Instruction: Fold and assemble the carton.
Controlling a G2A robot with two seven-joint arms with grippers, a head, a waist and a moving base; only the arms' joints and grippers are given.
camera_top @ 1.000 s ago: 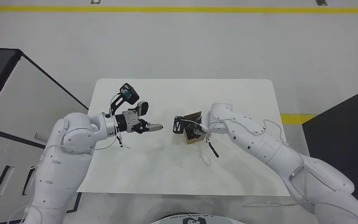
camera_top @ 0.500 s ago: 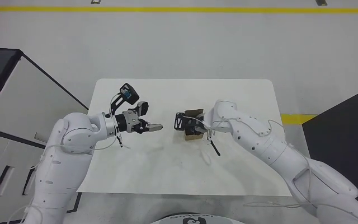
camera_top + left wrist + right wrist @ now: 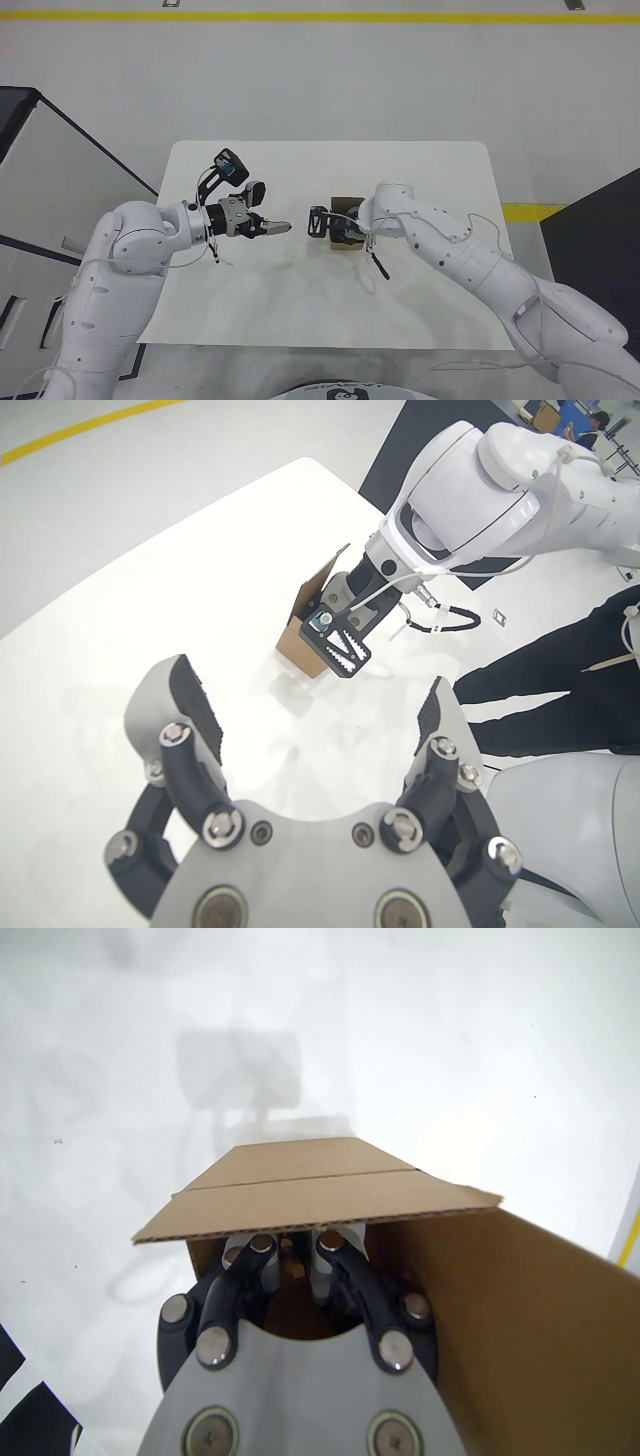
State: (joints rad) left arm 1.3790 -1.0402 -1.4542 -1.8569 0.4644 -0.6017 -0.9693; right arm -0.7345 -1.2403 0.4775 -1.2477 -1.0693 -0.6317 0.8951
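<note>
Toward the left of the white rectangular table (image 3: 420, 165), the left gripper (image 3: 312, 695) hung over the tabletop, pointing across at the carton, its two black-padded fingers (image 3: 192, 695) spread wide apart with nothing between them. Near the middle of the table, well apart from that gripper, the small brown corrugated cardboard carton (image 3: 347, 203) sat on the surface with its mouth open; seen from the left wrist, its plain lower wall (image 3: 300, 650) met the table while one upright flap (image 3: 320, 575) stood at the far side. Coming in from the right, the right gripper (image 3: 342, 232) was pushed into the carton's open mouth, the black camera bracket (image 3: 335, 650) on its wrist lying just beside the box's near wall. From the right wrist, a creased cardboard flap (image 3: 310, 1188) lay across the front of that gripper and a tall side wall (image 3: 525, 1318) rose next to it, hiding the tip, so how far it was open, and whether it had hold of the cardboard, could not be told
</note>
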